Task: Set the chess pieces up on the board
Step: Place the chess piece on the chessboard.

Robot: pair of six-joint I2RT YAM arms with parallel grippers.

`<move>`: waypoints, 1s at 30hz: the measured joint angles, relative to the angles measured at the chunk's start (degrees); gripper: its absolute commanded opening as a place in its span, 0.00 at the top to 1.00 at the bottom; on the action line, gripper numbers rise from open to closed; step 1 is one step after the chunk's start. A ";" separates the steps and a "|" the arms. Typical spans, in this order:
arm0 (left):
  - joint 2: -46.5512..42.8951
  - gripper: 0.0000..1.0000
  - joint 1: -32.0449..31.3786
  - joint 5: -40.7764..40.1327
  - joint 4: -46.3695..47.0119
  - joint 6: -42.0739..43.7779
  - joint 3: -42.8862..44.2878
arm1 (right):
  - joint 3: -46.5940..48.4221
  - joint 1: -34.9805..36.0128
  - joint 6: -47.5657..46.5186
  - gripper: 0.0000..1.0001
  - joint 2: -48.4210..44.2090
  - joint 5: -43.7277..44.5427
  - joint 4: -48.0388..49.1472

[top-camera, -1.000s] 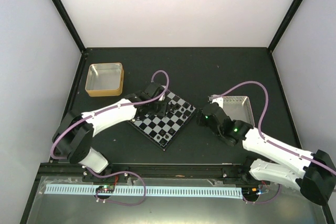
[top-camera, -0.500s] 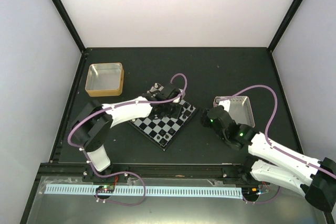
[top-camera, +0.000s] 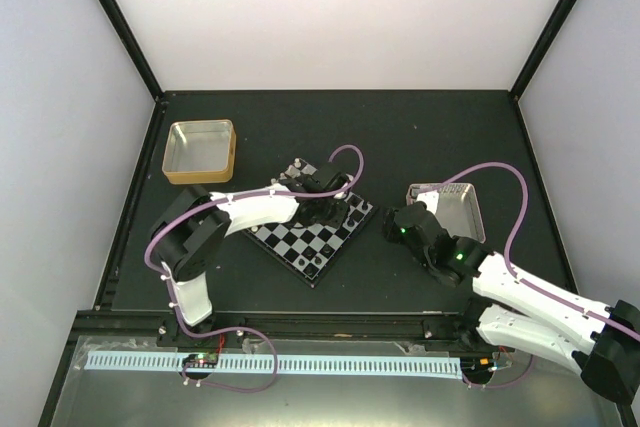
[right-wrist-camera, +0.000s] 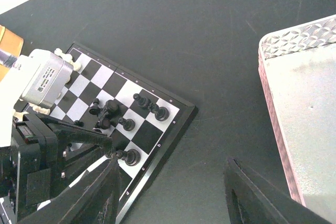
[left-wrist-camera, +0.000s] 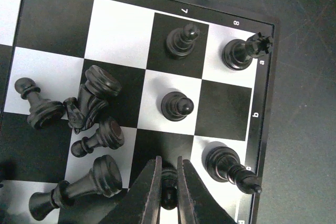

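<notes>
While left fingers (left-wrist-camera: 147,198) pinch a black pawn (left-wrist-camera: 168,193) — step: seating pawns on board (left-wrist-camera: 226,103); next: release, rise straight. Right fingers (right-wrist-camera: 89,198): wide, empty.

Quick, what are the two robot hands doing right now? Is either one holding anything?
Left gripper: shut on a black chess piece.
Right gripper: open, holding nothing.

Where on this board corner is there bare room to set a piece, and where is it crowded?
Free: edge squares 5 and 6, and the dark square between the corner rook and the tall piece. Crowded: the toppled heap beside the left claw gripping a pawn.
</notes>
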 measured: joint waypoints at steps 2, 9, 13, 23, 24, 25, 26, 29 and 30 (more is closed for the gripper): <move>0.09 0.93 0.00 -0.42 0.00 0.31 0.00 | -0.07 0.00 0.00 0.44 0.00 0.00 0.00; 0.83 0.89 0.00 -0.90 0.37 0.87 0.39 | -0.15 0.00 0.00 0.44 0.00 -0.04 0.00; 1.44 0.89 0.00 -0.94 0.63 0.94 1.01 | -0.15 0.00 -0.02 0.44 -0.04 -0.24 0.07; 1.81 0.72 0.00 -1.20 0.46 1.57 1.38 | -0.57 0.00 -0.02 0.45 -0.83 -0.63 0.35; 1.81 0.71 0.00 -1.27 0.09 1.53 1.57 | -0.57 0.00 -0.02 0.44 -0.87 -0.66 0.35; 1.81 0.70 0.00 -1.29 -0.42 1.53 1.90 | -0.57 0.00 -0.02 0.44 -1.01 -0.72 0.35; 1.79 0.70 0.00 -1.31 -0.66 1.51 2.25 | -0.57 0.00 -0.04 0.44 -1.25 -0.90 0.35; 1.49 0.70 0.00 -1.55 -1.46 1.42 3.30 | -0.57 0.00 -0.37 0.45 -2.64 -1.55 0.68; 1.09 0.70 0.00 -1.77 -1.79 1.36 3.39 | -0.57 0.00 -0.50 0.45 -3.30 -1.75 0.96</move>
